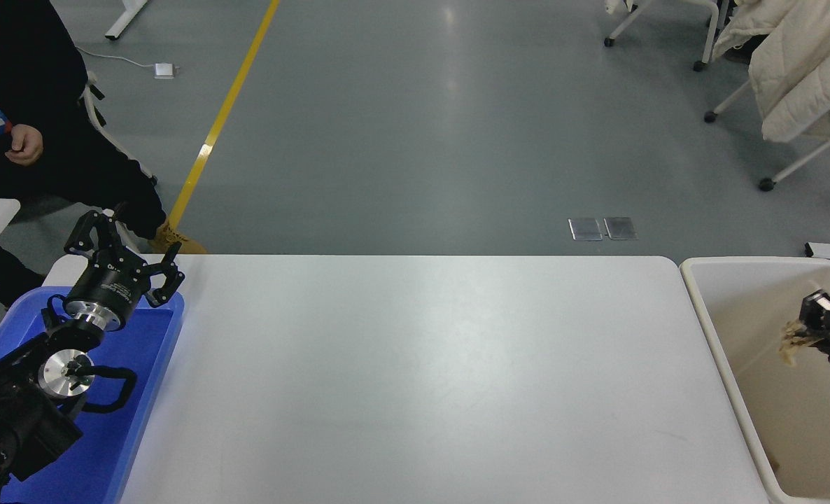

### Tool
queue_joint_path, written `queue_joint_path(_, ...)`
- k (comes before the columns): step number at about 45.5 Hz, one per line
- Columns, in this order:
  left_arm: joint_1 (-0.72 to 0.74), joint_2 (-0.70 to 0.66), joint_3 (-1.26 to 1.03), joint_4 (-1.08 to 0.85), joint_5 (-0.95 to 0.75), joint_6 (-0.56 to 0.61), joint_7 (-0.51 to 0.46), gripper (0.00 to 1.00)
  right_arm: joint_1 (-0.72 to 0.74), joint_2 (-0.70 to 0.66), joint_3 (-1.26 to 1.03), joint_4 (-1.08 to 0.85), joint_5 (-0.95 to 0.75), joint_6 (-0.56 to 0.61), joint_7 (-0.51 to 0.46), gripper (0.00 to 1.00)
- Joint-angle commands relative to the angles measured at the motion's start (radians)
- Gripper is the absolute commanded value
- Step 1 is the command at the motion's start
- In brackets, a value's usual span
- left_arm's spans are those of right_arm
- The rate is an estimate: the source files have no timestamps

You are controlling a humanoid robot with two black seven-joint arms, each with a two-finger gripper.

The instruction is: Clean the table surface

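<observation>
Right tool (810, 318) mostly cut off at frame edge, inside bin (709, 329), clenched on brown scrap (793, 341). Left tool (122, 257) released over blue tray (156, 364); its print illegible. Counter (422, 378) fills centre.

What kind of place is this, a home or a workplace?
Probably a workplace such as a robot test lab, not a home. The grey floor has a yellow line painted on it, wheeled chairs stand at the far right, and a white table carries a blue tray beside a beige bin.
</observation>
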Motion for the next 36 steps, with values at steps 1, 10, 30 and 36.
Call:
queue_joint_path(1, 0.0, 0.0, 0.0, 0.0, 0.0, 0.0, 0.0, 1.0, -0.066, 0.101, 0.018, -0.061, 0.0, -0.096, 0.032, 0.0)
queue_joint_path(10, 0.0, 0.0, 0.0, 0.0, 0.0, 0.0, 0.0, 1.0, -0.066, 0.103, 0.018, -0.062, 0.0, -0.104, 0.029, 0.18)
queue_joint_path(30, -0.001, 0.0, 0.0, 0.0, 0.0, 0.0, 0.0, 1.0, -0.051, 0.038, 0.046, -0.061, 0.178, -0.152, 0.026, 1.0)
queue_joint_path(36, 0.0, 0.0, 0.0, 0.0, 0.0, 0.0, 0.0, 1.0, -0.057, 0.011, 0.046, -0.056, 0.178, -0.149, 0.03, 1.0)
